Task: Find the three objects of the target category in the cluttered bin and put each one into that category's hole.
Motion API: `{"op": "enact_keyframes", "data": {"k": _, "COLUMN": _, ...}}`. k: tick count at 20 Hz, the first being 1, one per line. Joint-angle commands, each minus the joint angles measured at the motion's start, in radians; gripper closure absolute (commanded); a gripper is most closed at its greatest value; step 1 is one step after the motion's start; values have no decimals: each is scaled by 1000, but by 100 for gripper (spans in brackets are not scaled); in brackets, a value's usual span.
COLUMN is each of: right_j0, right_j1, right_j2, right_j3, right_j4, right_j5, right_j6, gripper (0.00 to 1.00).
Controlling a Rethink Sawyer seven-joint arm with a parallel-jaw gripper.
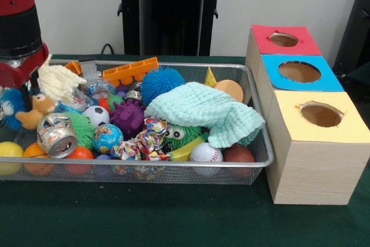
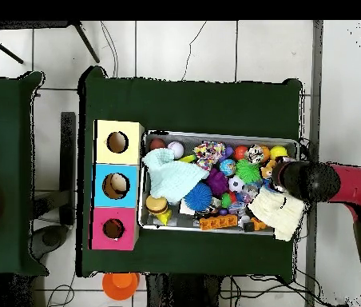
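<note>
The wire mesh bin (image 1: 261, 143) is full of toys. It also shows in the overhead view (image 2: 216, 133). My gripper (image 1: 23, 89) hangs from the red and black arm over the bin's left end, right above a tan and orange-brown plush animal (image 1: 36, 111). In the overhead view the gripper (image 2: 289, 179) is at the bin's right end and the arm's head covers it. A blue plush (image 1: 9, 103) lies beside the tan one. The round hole (image 1: 284, 39) in the red-topped box is at the far right, and in the overhead view the hole (image 2: 113, 229) is left of the bin.
A cream knitted cloth (image 1: 58, 80) lies beside the gripper and a mint cloth (image 1: 202, 111) covers the right part. A crushed can (image 1: 56, 136), spiky balls, a baseball (image 1: 206, 153) and other balls fill the bin. The blue-topped (image 1: 299, 72) box adjoins the red one, and the yellow-topped box adjoins the blue one.
</note>
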Motion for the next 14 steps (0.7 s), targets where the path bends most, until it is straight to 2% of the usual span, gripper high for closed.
{"op": "enact_keyframes", "data": {"k": 1, "right_j0": -8, "right_j1": -100, "right_j2": 48, "right_j3": 123, "right_j4": 34, "right_j5": -27, "right_j6": -47, "gripper": 100}}
{"op": "enact_keyframes", "data": {"k": 6, "right_j0": -4, "right_j1": -131, "right_j2": 53, "right_j3": 157, "right_j4": 65, "right_j5": -30, "right_j6": -18, "gripper": 100}}
{"op": "enact_keyframes", "data": {"k": 14, "right_j0": 35, "right_j1": -273, "right_j2": 73, "right_j3": 286, "right_j4": 178, "right_j5": -35, "right_j6": 101, "gripper": 100}}
